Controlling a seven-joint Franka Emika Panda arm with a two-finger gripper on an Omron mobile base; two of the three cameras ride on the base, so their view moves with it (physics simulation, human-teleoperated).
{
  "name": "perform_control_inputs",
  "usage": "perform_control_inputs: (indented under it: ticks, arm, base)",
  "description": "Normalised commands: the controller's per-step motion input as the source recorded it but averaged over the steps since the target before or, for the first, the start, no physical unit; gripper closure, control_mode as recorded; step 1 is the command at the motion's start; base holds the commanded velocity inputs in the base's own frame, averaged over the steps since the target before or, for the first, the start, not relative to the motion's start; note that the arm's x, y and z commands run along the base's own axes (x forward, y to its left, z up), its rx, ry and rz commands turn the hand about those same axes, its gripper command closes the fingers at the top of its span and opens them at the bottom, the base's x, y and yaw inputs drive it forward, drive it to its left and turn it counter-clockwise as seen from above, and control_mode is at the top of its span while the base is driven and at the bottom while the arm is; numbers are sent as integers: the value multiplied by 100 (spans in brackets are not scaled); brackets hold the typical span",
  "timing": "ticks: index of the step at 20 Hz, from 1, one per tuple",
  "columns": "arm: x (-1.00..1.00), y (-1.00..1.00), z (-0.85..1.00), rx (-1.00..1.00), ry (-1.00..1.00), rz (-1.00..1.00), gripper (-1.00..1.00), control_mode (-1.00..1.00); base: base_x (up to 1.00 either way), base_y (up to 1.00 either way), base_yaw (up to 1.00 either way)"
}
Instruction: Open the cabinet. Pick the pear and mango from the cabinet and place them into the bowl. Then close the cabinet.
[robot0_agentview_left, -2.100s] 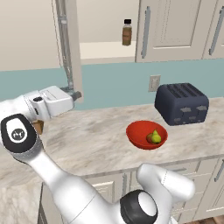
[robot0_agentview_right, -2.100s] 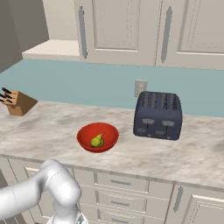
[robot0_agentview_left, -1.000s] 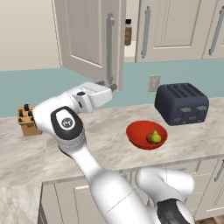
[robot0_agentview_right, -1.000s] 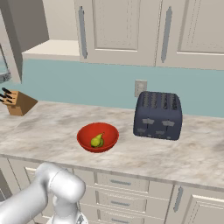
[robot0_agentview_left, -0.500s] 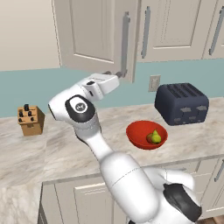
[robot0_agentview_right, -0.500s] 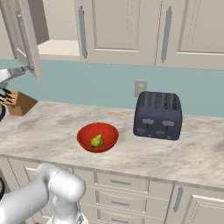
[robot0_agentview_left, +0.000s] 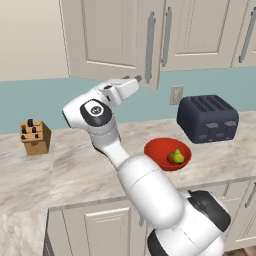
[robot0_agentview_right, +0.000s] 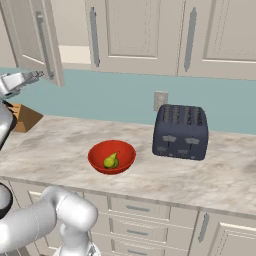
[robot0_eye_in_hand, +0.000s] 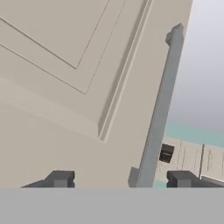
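Glossy white rounded arm segments, dark grey joint rings, a black round cap with white emblem, small dark finger tips (robot0_eye_in_hand: 59, 178)

Cabinet (robot0_agentview_left: 115, 40): interior partly hidden behind its door, top cropped. Bowl (robot0_agentview_right: 100, 152): mango's presence beside pear (robot0_agentview_right: 111, 160) indeterminable.

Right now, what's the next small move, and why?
Likely push the cabinet door the last bit shut. It stands ajar, angled out from the cabinet front, and the open claw is just short of the lower end of its handle. The pear already lies in the bowl.
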Motion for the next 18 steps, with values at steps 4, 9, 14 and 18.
perform_control_inputs:
  ticks: [4,9,14,18]
  arm:
    - [24,-31,15,0,1,3,-100,-100]
    - [23,-38,12,-2,0,6,-100,-100]
    - [41,-35,8,0,4,5,-100,-100]
    - [53,-34,7,0,9,7,-100,-100]
  base:
    - [0,0,0]
    - [0,0,0]
    - [0,0,0]
    - [0,0,0]
